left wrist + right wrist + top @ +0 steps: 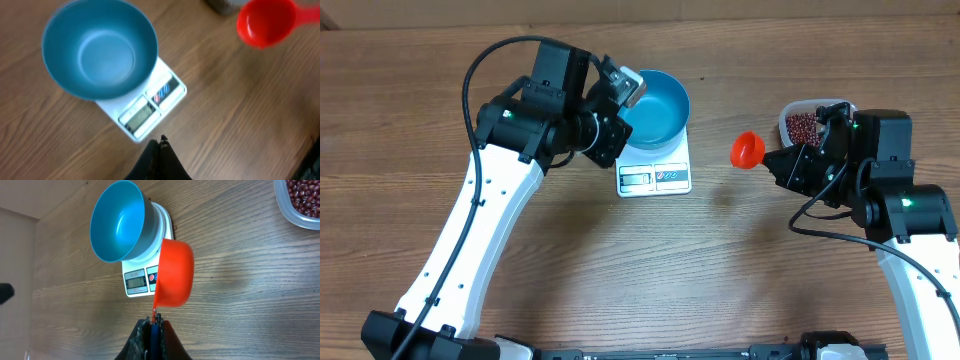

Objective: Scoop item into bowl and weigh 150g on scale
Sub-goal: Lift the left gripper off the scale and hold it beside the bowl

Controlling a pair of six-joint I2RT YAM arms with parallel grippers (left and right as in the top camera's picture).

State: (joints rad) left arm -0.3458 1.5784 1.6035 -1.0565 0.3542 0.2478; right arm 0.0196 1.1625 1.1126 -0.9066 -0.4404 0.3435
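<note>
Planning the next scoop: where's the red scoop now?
Overhead, right claw holds the red plastic scoop between the white rectangular scale and the clear plastic bean tub.

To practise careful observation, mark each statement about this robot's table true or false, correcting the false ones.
The blue bowl sits on the white scale. True.
The red-brown beans lie in the clear tub. True.
The right end effector grips the red scoop. True.
The bowl holds some beans. False: it is empty.
The scoop lies inside the tub. False: it is held up between tub and scale.
</note>
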